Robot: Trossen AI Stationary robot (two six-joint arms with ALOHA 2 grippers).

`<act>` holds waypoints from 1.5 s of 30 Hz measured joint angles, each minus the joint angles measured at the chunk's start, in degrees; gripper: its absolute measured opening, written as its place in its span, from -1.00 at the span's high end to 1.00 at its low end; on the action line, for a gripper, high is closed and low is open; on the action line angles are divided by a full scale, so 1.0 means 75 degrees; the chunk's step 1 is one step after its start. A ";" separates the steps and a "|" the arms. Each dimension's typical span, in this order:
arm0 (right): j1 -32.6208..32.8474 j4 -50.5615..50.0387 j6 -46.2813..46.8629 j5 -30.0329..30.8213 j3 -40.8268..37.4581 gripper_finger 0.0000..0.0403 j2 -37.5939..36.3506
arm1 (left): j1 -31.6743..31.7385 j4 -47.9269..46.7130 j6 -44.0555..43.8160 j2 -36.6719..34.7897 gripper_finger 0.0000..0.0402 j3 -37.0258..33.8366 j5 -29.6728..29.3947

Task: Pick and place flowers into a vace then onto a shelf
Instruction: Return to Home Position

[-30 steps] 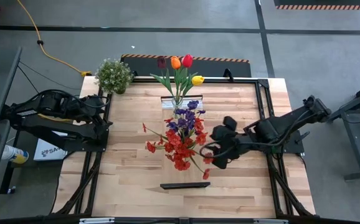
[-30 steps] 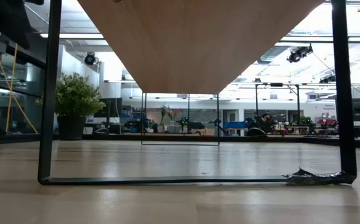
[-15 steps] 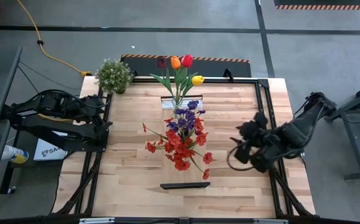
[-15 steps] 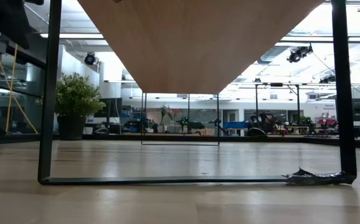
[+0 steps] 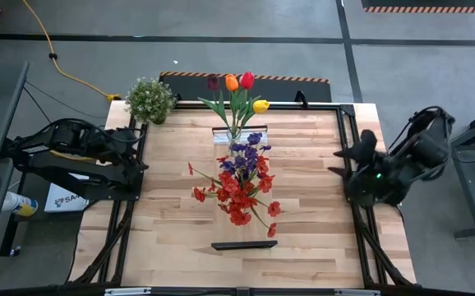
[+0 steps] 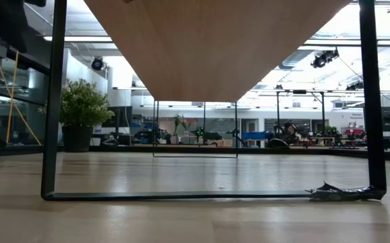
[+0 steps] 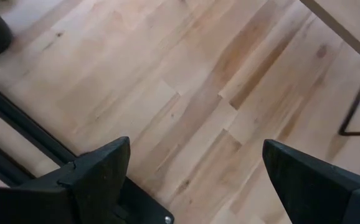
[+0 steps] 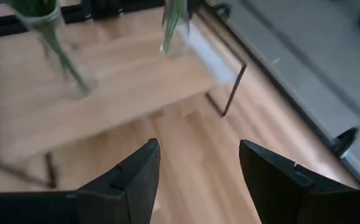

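Note:
The flowers stand in clear vases on the shelf (image 5: 244, 244), a narrow pale board in the middle of the table. Tulips (image 5: 237, 89) stand at its far end. Purple sprigs (image 5: 246, 152) and red sprays (image 5: 242, 193) spread over its middle. The right wrist view shows green stems in two glass vases (image 8: 74, 74), (image 8: 174, 37) on the board. My right gripper (image 5: 348, 158), (image 8: 198, 143) hovers open at the table's right edge, well clear of the flowers. At the table's left edge, my left gripper (image 5: 135, 141), (image 7: 195, 142) waits open above bare wood.
A bushy green potted plant (image 5: 149, 99), (image 6: 80, 111) stands at the table's far left corner. The shelf's black wire legs (image 6: 50, 135) rest on the tabletop. Bare planks lie on both sides of the shelf. A black frame (image 5: 348, 115) runs along the table's edges.
My right gripper has drawn back from beside the red flowers toward the table's right edge, rising a little and turning as it went. The flowers and vases have stayed in place on the shelf.

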 joint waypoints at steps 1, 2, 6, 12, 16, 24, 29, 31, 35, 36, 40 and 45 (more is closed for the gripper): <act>0.0007 -0.0009 0.0068 -0.0179 -0.0087 -0.03 -0.0237 | 0.0000 0.0005 -0.0013 -0.0001 -0.98 0.0000 0.0049; 0.0016 -0.0011 0.0239 -0.0273 -0.0187 -0.03 -0.0482 | 0.0000 0.0002 -0.0081 0.0000 -0.98 0.0000 0.0090; 0.0230 0.0144 0.0590 -0.0186 -0.0822 -0.03 -0.1487 | 0.0000 0.0070 -0.0018 -0.0001 -0.98 0.0000 0.0399; 0.0608 0.0998 0.0466 0.0017 -0.2305 -0.05 -0.3343 | 0.0000 0.1315 0.1344 -0.0219 -0.98 0.0000 0.0494; 0.0654 0.2189 -0.0313 0.0006 -0.3264 -0.06 -0.4471 | -0.0003 0.2294 0.1868 -0.0631 -0.98 -0.0156 0.0545; 0.0652 0.3864 -0.1919 -0.0016 -0.4487 -0.07 -0.6232 | -0.0003 0.5097 0.2504 -0.2148 -0.98 -0.2408 0.1439; 0.0652 0.4700 -0.2855 -0.0032 -0.5004 -0.08 -0.6975 | -0.0002 0.6397 0.2474 -0.2969 -0.98 -0.3565 0.1899; 0.0652 0.5035 -0.3167 -0.0057 -0.5237 -0.07 -0.7225 | -0.0003 0.6941 0.2696 -0.3269 -0.98 -0.3847 0.2045; 0.0652 0.5842 -0.3673 -0.0033 -0.5926 -0.05 -0.7719 | -0.0003 0.7620 0.3226 -0.3791 -0.98 -0.4289 0.2316; 0.0652 0.6049 -0.3769 -0.0030 -0.6117 -0.05 -0.7847 | -0.0003 0.7704 0.3276 -0.3915 -0.98 -0.4381 0.2369; 0.0650 0.7027 -0.4170 -0.0013 -0.6815 -0.07 -0.8065 | -0.0003 0.7774 0.3333 -0.4256 -0.98 -0.4565 0.2438; 0.0652 0.8177 -0.4562 0.0187 -0.7512 -0.07 -0.8036 | -0.0003 0.8297 0.3844 -0.4464 -0.98 -0.4842 0.2690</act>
